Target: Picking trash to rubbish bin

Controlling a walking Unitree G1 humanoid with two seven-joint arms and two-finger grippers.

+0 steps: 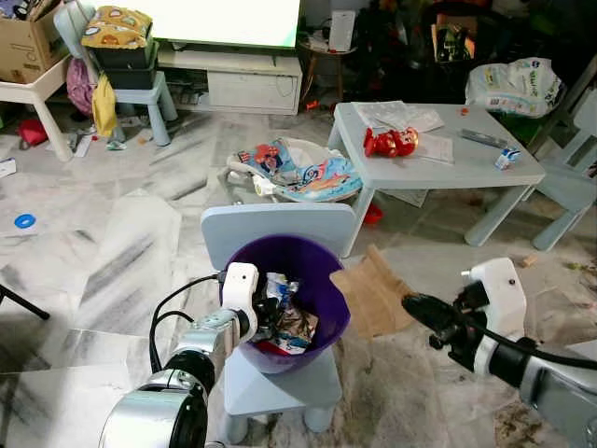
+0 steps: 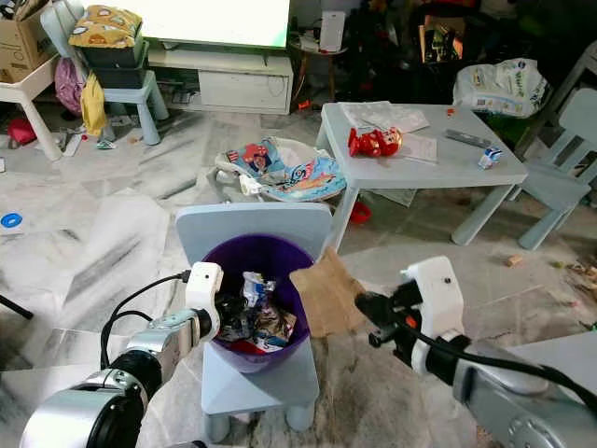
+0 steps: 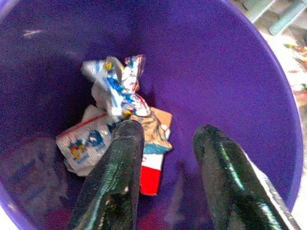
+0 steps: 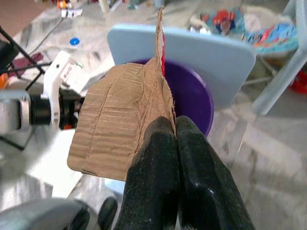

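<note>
A purple bin (image 1: 322, 271) stands on a small pale blue chair (image 1: 270, 383) in front of me. Crumpled wrappers (image 3: 115, 91) and a red-and-white carton lie at its bottom. My left gripper (image 3: 168, 158) reaches inside the bin over the near rim, fingers (image 3: 115, 172) open and empty above the wrappers. My right gripper (image 1: 415, 306) is shut on a torn brown cardboard piece (image 1: 373, 289), held just right of the bin's rim. In the right wrist view the cardboard (image 4: 120, 124) hangs in front of the bin (image 4: 192, 91).
A pale blue table (image 1: 448, 163) with a red toy (image 1: 390, 142) and papers stands at the back right. A baby bouncer (image 1: 298, 173) lies behind the chair. A white table, boxes and a stool (image 1: 131, 89) crowd the far left. A blue ring (image 1: 25, 221) lies on the marble floor.
</note>
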